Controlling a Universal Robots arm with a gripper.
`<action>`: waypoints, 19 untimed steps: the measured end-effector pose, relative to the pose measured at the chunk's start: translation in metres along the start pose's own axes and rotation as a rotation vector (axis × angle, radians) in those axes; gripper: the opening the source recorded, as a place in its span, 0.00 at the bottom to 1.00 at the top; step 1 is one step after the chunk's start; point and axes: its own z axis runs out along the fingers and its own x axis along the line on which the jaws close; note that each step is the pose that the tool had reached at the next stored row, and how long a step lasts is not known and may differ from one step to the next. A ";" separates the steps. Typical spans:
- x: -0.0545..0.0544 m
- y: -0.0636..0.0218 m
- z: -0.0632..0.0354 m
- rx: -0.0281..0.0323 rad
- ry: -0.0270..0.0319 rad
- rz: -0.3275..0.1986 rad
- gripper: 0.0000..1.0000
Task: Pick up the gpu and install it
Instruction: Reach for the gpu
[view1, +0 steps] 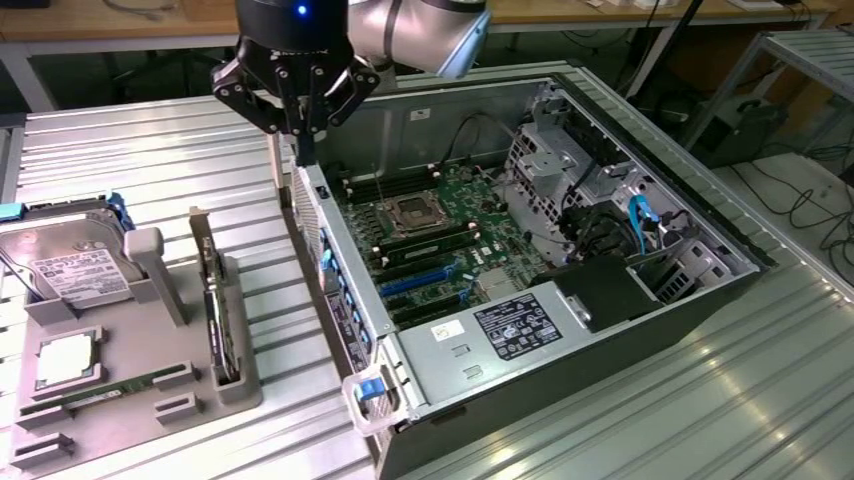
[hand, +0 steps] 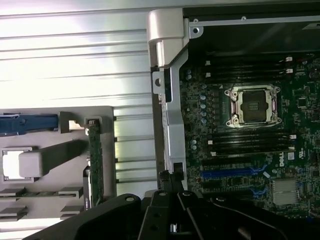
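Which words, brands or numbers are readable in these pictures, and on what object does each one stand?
"DELL": white print, turned sideways, on the green motherboard, wrist view.
The power supply label, exterior view: fine print and symbols, too blurred to read.
The hard drive label, exterior view: dark lines of print, too blurred to read.
"ROBOTIQ": on the black gripper body, exterior view.
Nothing else is readable.
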 end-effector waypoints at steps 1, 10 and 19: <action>0.002 -0.0002 0.0000 -0.0001 0.0000 0.000 0.11; 0.023 -0.0022 -0.0006 -0.0001 0.0000 -0.002 0.11; 0.043 -0.0043 -0.0012 -0.0002 0.0001 -0.004 0.11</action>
